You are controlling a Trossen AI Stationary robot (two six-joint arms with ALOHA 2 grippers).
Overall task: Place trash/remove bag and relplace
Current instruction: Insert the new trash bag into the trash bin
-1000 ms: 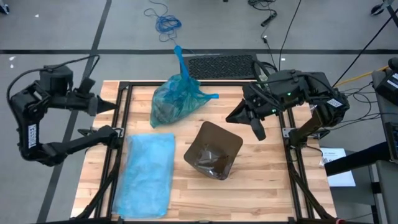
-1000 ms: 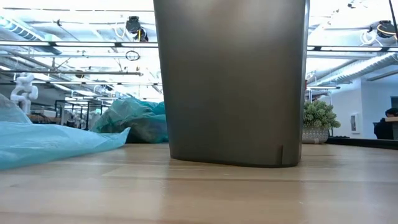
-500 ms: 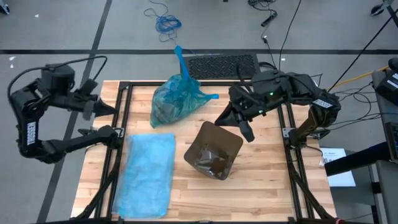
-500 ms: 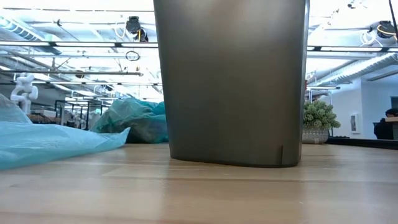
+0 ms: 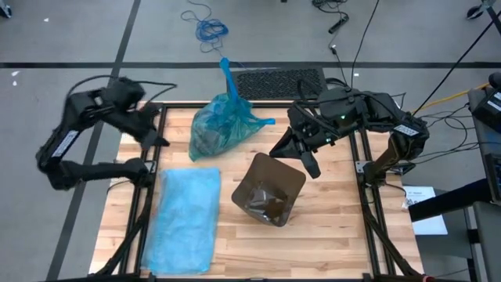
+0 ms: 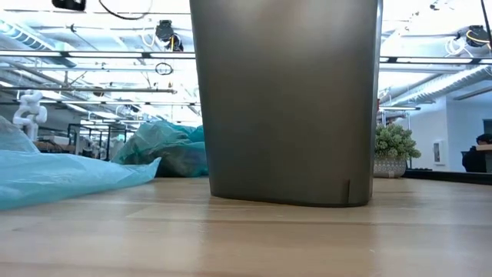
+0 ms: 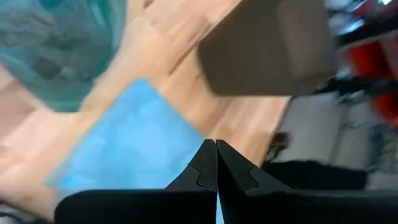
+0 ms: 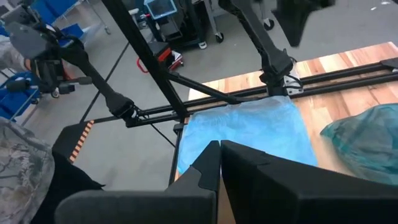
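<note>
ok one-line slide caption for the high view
Dark plastic trash bin on the wooden table, tied teal bag behind, flat blue bag beside; right gripper above the bin's rim.

- The left arm (image 5: 94, 129) is smeared by motion in the high view, so its claw cannot be made out there.
- The left wrist view is blurred: tied teal bag (image 7: 59, 43) and bin (image 7: 261, 56) show without detail.
- The bin's (image 6: 286, 100) top is cut off in the low view.
- What fills the tied teal bag (image 5: 218, 125) cannot be told.
</note>
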